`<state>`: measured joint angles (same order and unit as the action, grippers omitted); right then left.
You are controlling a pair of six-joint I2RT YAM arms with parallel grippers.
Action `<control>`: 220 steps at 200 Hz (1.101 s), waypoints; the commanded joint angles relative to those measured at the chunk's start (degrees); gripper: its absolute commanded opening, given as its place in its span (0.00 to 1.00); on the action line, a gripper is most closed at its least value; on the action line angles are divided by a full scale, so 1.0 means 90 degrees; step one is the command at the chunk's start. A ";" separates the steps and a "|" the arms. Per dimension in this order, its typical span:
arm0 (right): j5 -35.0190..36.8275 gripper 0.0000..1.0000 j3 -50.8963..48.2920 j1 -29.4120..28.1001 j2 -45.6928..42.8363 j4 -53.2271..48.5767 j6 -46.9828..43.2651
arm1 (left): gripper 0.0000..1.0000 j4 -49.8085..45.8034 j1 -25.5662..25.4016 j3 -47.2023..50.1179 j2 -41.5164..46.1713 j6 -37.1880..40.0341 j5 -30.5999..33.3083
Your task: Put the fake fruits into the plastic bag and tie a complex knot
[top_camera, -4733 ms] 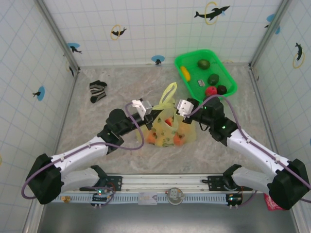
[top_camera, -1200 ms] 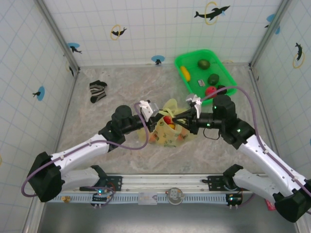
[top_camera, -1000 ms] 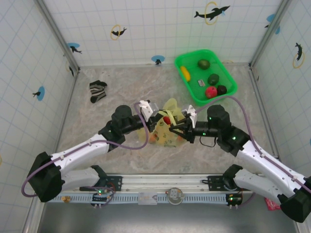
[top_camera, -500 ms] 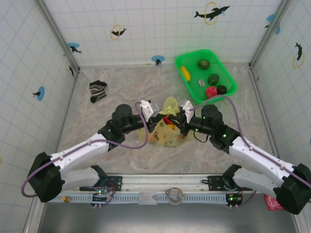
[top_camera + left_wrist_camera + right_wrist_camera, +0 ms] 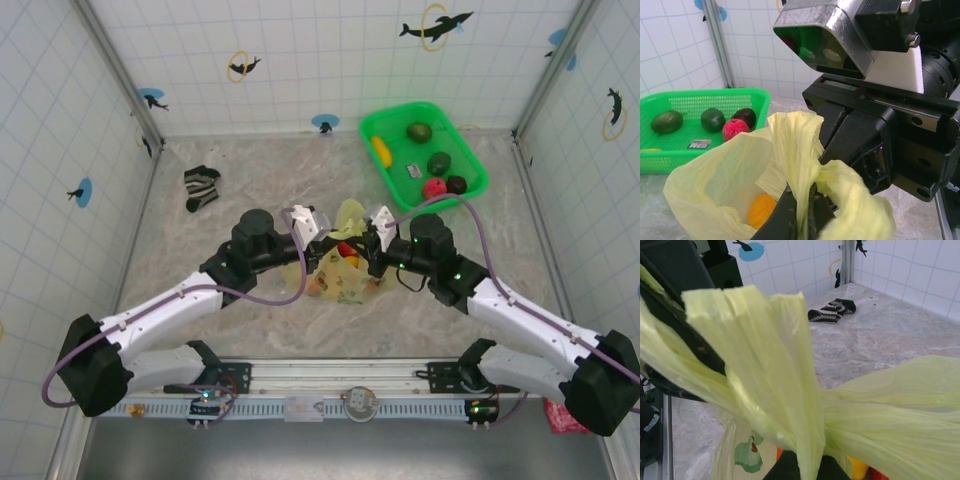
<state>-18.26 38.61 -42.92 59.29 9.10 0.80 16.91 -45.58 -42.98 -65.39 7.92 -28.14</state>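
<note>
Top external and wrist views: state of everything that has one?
plastic bag: upright, mouth gathered, handles crossed; knot unclear.
green basket: upright, open.
fake fruits: some bagged, five in the green basket.
left gripper: shut on a bag handle.
right gripper: shut on the other handle.
sock: crumpled, lying loose.

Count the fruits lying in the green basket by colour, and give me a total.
green fruits: 2
yellow fruit: 1
red fruit: 1
dark brown fruit: 1
Total in the green basket: 5
</note>
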 commanded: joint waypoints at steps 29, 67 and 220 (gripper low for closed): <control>-0.0102 0.00 0.0435 0.0046 0.0021 -0.0093 -0.0109 | 0.10 -0.0412 0.0035 -0.0374 -0.0072 0.0489 -0.0050; -0.0207 0.00 0.0471 0.0092 0.0019 -0.0152 -0.0111 | 0.08 -0.0567 0.0035 -0.0463 -0.0135 0.0684 -0.0063; -0.0639 0.00 0.0651 0.0274 0.0047 -0.0456 -0.0098 | 0.07 -0.1192 0.0031 -0.0432 0.0018 0.1981 -0.0315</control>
<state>-21.91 41.19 -40.86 59.35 5.26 0.36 8.32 -45.58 -46.35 -66.39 21.02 -29.21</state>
